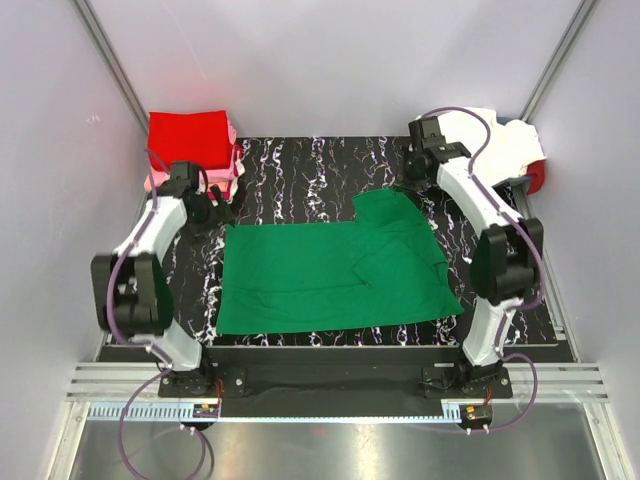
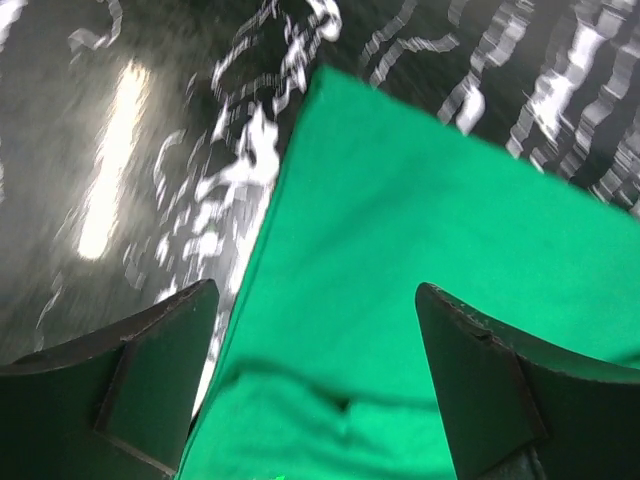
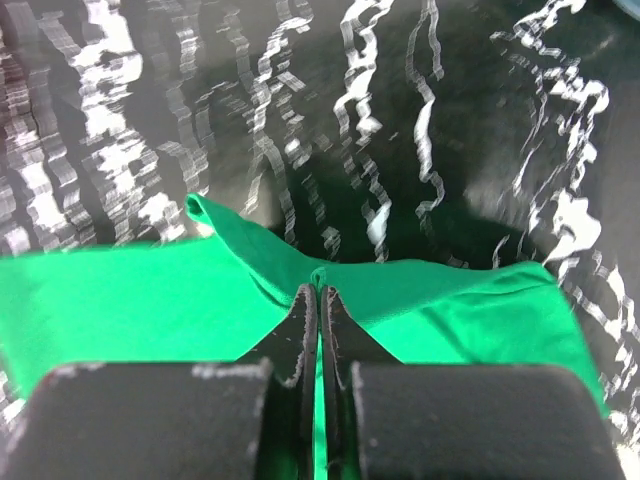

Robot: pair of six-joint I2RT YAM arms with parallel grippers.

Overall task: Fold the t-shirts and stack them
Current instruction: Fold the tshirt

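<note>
A bright green t-shirt (image 1: 320, 275) lies spread on the black white-veined mat (image 1: 310, 160), its right part folded over itself. My left gripper (image 1: 218, 208) hovers at the shirt's far left corner. In the left wrist view its jaws (image 2: 318, 295) stand wide open, with the green cloth (image 2: 400, 250) below and between them and not pinched. My right gripper (image 1: 405, 182) is at the shirt's far right edge. In the right wrist view it (image 3: 318, 292) is shut on a raised pinch of the green cloth (image 3: 450, 300).
A folded stack with a red t-shirt (image 1: 190, 138) on top and pink (image 1: 152, 182) beneath sits at the far left corner, close behind my left gripper. A white and cream pile (image 1: 505, 140) lies at the far right, with a bit of red (image 1: 537, 178) beside it. Walls enclose the table.
</note>
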